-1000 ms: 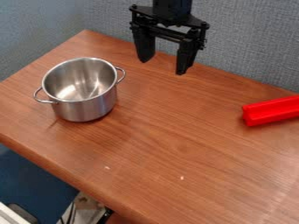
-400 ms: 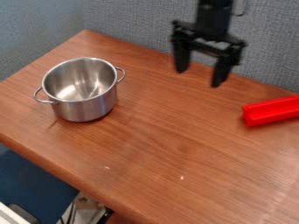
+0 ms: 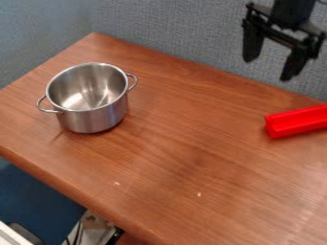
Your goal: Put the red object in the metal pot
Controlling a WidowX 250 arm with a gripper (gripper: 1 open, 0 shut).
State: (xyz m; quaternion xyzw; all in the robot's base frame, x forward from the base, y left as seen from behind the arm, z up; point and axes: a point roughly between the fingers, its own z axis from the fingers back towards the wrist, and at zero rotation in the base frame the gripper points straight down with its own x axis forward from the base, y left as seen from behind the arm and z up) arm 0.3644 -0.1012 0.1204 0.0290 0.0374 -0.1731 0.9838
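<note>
The red object (image 3: 297,121), a long red block, lies flat at the right edge of the wooden table, partly cut off by the frame. The metal pot (image 3: 87,96) stands upright and empty on the left side of the table, a loop handle showing at each side of its rim. My gripper (image 3: 273,67) hangs open at the upper right, black fingers pointing down, above and a little left of the red block. Nothing is between its fingers. It is far from the pot.
The brown wooden table (image 3: 166,153) spans the view, its front edge running diagonally at the lower left. A blue-grey wall stands behind it. Floor and some clutter show below the table edge at the bottom left.
My gripper has moved steadily to the right, from above the table's middle back toward the red block, staying open. The pot and the block have not moved.
</note>
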